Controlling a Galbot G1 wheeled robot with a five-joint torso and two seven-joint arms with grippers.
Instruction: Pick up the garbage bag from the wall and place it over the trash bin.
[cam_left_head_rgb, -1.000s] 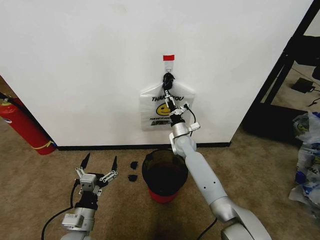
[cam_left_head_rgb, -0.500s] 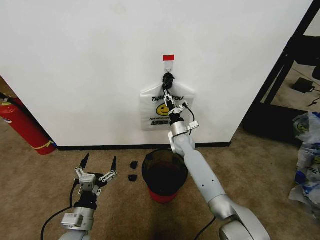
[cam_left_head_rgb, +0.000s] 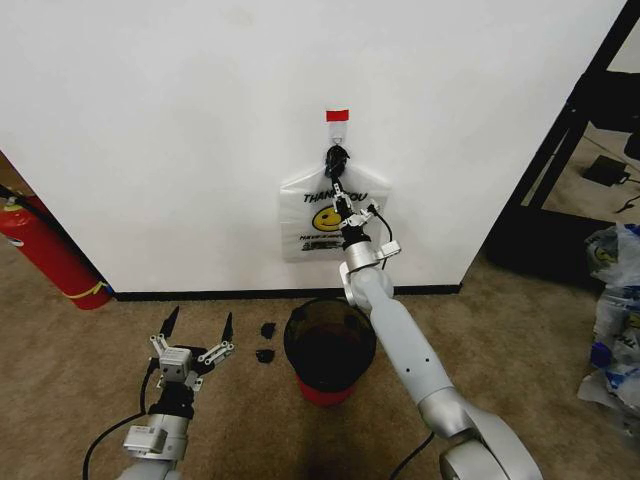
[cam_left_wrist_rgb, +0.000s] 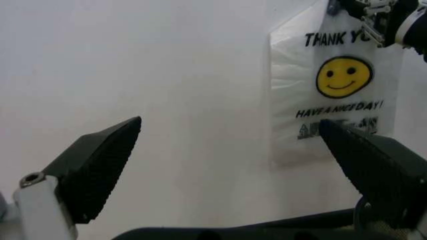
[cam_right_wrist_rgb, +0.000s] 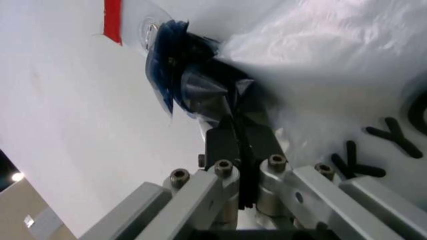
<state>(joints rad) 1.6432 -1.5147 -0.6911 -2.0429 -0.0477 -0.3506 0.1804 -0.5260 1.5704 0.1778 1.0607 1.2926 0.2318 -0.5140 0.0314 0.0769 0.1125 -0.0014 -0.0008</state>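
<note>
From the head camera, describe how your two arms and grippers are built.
The right arm is smooth silver-grey tubing with rounded joints and a thin black cable near its wrist. The left gripper has a silver linkage frame, two pointed black ribbed fingers, and a black cable trailing from its wrist.

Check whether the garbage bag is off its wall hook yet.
Still on: the garbage bag hangs from the hook, with the right end effector shut on its gathered handles.

Thin glossy plastic garbage bag
</note>
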